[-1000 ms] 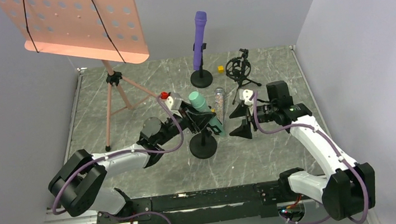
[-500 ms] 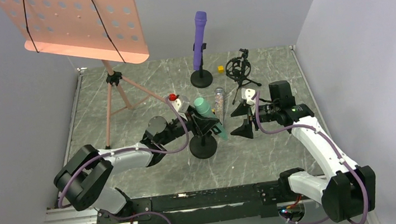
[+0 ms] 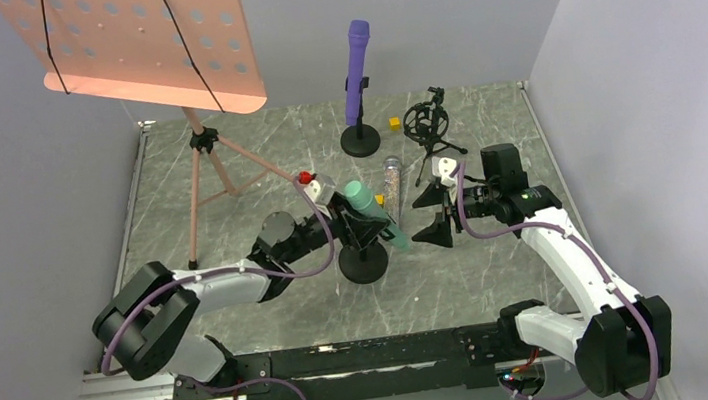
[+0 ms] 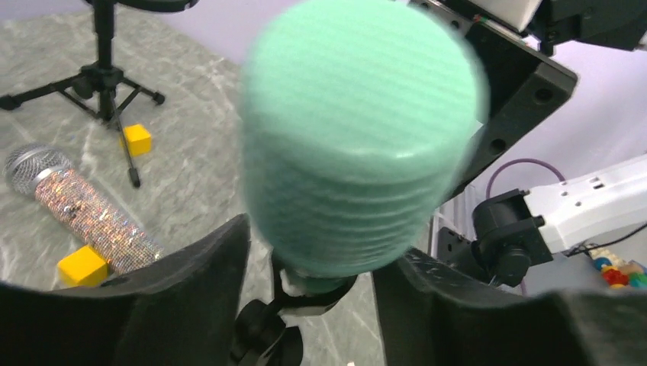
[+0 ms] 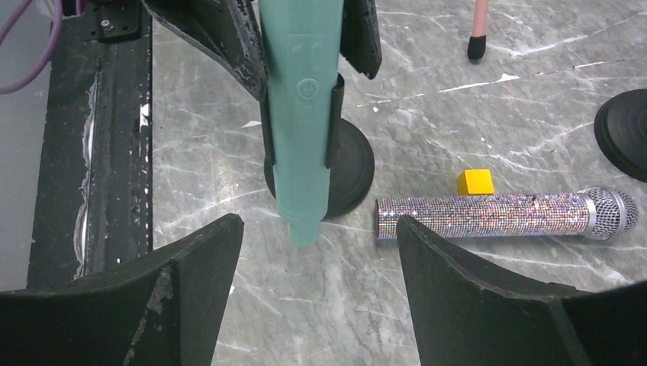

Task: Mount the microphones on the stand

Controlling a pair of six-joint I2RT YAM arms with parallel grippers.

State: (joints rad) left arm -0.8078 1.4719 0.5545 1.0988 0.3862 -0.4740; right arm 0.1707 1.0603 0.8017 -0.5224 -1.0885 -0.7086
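On the table (image 3: pixel 243 323) a pink music stand (image 3: pixel 152 52) rises at the far left corner, and near the far edge stand a black shock-mount tripod (image 3: pixel 427 121) and one of two round-base stands, holding the purple microphone (image 3: pixel 356 69) upright. Second of three, the mint microphone (image 5: pixel 301 114) sits tilted in the clip of the other round-base stand (image 3: pixel 364 264) mid-table, its body between the left gripper (image 3: pixel 364 217) fingers; whether they press it cannot be told. The right gripper (image 5: pixel 319 225), spread wide and empty, faces its tail, while the glittery microphone (image 5: pixel 488 216) lies flat beyond, between two yellow cubes (image 4: pixel 137 139) (image 4: pixel 82 267).
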